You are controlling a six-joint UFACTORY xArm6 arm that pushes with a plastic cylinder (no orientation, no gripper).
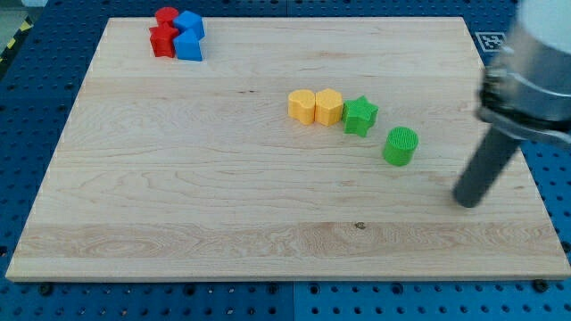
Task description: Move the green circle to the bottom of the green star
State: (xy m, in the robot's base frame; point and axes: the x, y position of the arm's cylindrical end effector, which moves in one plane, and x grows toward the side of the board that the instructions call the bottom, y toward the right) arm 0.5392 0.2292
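Observation:
The green circle stands right of the board's middle. The green star is just up and to the left of it, with a small gap between them. My tip rests on the board at the view's right, below and to the right of the green circle, well apart from it. The rod rises from there toward the view's upper right.
Two yellow blocks stand side by side, the right one touching the green star's left. A cluster of red and blue blocks sits at the board's top left corner. The board's right edge is near my tip.

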